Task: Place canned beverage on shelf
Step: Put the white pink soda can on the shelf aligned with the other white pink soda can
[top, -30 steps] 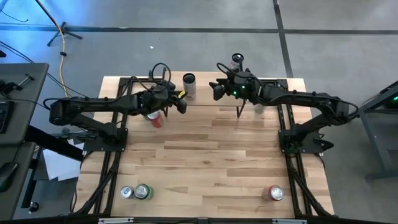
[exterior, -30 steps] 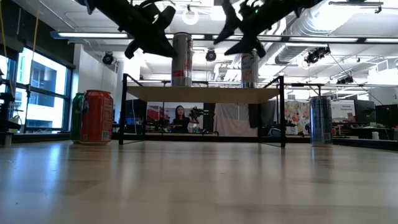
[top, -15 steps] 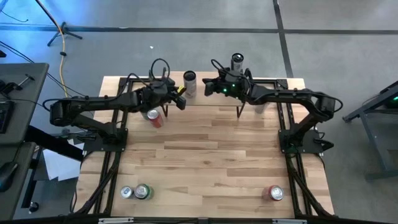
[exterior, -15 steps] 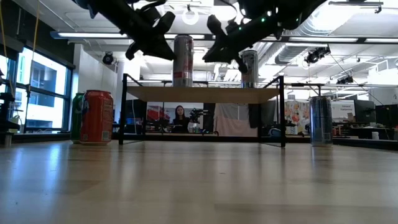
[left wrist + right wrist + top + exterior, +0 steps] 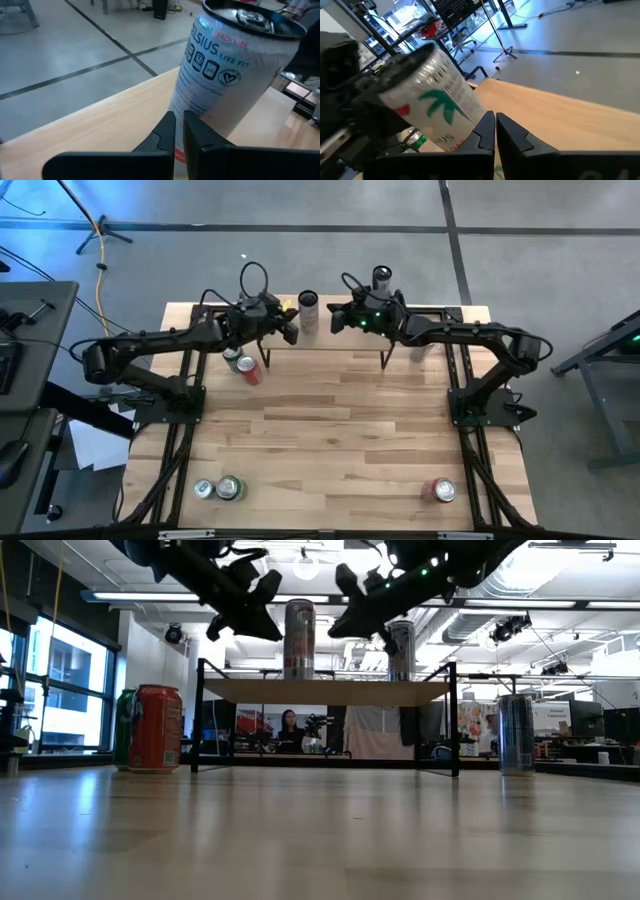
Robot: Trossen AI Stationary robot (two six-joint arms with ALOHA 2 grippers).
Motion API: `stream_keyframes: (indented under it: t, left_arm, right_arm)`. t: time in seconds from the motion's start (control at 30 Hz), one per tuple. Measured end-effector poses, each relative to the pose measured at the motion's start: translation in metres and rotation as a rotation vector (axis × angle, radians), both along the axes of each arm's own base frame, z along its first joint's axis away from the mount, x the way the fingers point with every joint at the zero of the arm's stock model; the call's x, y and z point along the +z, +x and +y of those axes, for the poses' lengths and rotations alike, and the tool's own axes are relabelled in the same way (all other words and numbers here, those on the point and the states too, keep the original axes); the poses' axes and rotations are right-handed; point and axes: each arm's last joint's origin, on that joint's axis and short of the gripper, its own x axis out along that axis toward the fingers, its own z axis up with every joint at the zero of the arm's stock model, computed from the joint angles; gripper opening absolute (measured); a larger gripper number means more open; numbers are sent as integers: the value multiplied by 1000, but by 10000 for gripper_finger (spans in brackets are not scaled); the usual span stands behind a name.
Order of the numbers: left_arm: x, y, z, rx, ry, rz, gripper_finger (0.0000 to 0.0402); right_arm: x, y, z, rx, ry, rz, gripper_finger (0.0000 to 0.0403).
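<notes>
1. Since 1 second ago, the right gripper [image 5: 334, 317] has slid from mid-shelf toward the white can [image 5: 308, 313] and clenched its fingers together on nothing.
2. Left gripper [image 5: 290, 332] has crept up to that can's 8 o'clock, clenched and empty too.
3. White can stands upright on the shelf [image 5: 325, 691], between both grippers.
4. At 3 o'clock, 1 more can [image 5: 380, 278] stands on the shelf.
5. Red can [image 5: 250, 371] sits on the table [image 5: 330, 430] by the shelf's left end.
</notes>
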Motion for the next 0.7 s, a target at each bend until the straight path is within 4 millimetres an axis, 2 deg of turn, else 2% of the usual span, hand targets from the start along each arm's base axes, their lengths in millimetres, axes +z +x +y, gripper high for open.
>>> stream_keyframes:
  t: [0.27,0.5,0.7]
  left_arm:
    - [-16,16,6,-28,-40,-18,0]
    - [-20,27,9,-44,-37,-94,0]
    - [-24,34,12,-45,-36,-133,0]
  right_arm:
    - [33,-36,9,-27,-67,86,0]
    - [63,-72,23,-89,-119,109,0]
    - [80,-98,33,-123,-134,102,0]
